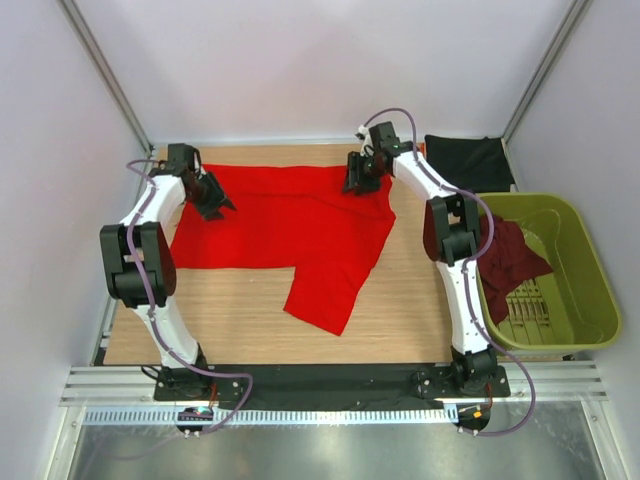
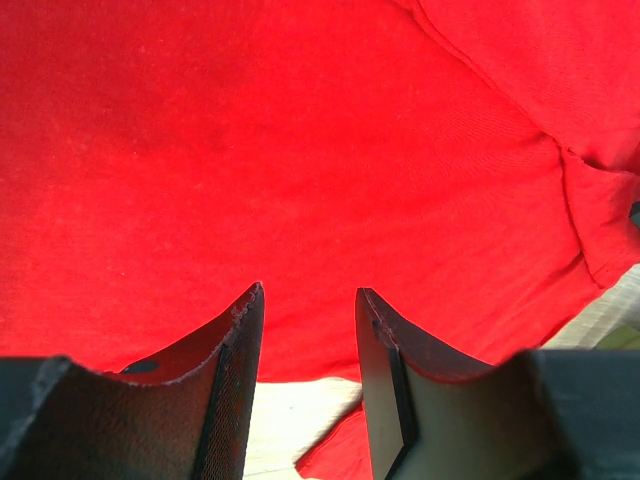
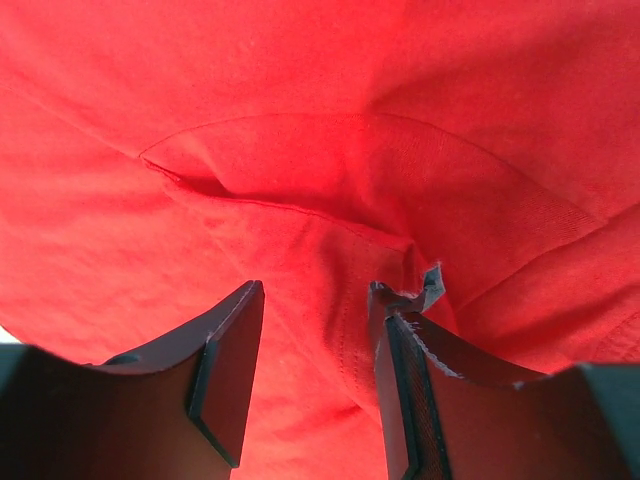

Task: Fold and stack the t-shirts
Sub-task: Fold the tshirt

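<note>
Red t-shirt (image 1: 300, 225) sits under both grippers. L gripper (image 2: 308, 292): jaws spread, nothing btwn them, tips over the shirt's left edge. R gripper (image 3: 315, 288): jaws apart, straddling a seamed fold at the far edge. Shirt lies spread on wooden table (image 1: 240, 310). Maroon t-shirt (image 1: 510, 255) is in green basket (image 1: 590, 290) at right, black t-shirt (image 1: 468, 160) just beyond it.

Overhead; wrist-cams close over red t-shirt (image 1: 290, 225)

Under the left claw (image 1: 225, 207) and right claw (image 1: 360, 185) a spread t-shirt (image 1: 300, 230) is laid on the table (image 1: 230, 320); right of the latter, a second t-shirt (image 1: 510, 255) is lodged in a basket (image 1: 590, 290)
</note>
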Robot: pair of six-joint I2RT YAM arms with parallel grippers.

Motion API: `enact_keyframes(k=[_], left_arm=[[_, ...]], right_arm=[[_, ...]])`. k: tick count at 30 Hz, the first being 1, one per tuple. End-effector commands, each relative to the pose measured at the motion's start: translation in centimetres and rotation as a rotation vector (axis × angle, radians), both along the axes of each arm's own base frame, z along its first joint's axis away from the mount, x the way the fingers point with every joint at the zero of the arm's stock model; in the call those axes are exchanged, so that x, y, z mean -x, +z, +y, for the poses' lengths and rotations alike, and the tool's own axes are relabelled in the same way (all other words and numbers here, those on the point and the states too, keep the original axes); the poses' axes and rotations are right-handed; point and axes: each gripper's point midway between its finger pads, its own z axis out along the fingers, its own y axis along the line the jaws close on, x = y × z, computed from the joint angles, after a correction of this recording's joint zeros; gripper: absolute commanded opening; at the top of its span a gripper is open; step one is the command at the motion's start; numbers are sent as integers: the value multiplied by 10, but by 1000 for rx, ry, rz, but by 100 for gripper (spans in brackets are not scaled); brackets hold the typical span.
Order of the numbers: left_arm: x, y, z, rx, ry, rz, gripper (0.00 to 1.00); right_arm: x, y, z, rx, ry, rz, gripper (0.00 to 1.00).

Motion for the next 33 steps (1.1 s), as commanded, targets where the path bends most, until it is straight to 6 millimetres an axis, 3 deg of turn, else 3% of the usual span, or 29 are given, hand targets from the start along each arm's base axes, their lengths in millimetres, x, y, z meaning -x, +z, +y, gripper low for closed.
enact_keyframes(k=[1, 11, 14, 17, 23, 25, 33], left_arm=[[-7, 27, -6, 12, -28, -65, 43], [-12, 26, -19, 21, -50, -66, 43], [-11, 25, -20, 19, -55, -66, 43], [-10, 24, -22, 24, -59, -64, 43], [-9, 25, -23, 26, -61, -64, 43], [-8, 25, -24, 29, -64, -64, 43], [-4, 23, -28, 26, -79, -51, 43]], right_arm=[[6, 34, 12, -29, 40, -55, 52], [48, 58, 32, 3, 110, -77, 48], [44, 65, 29, 11, 95, -100, 40], [42, 71, 29, 4, 82, -116, 40], [17, 71, 11, 76, 27, -174, 53], [12, 61, 5, 106, 22, -164, 57], [-9, 45, -6, 85, 24, -164, 58]])
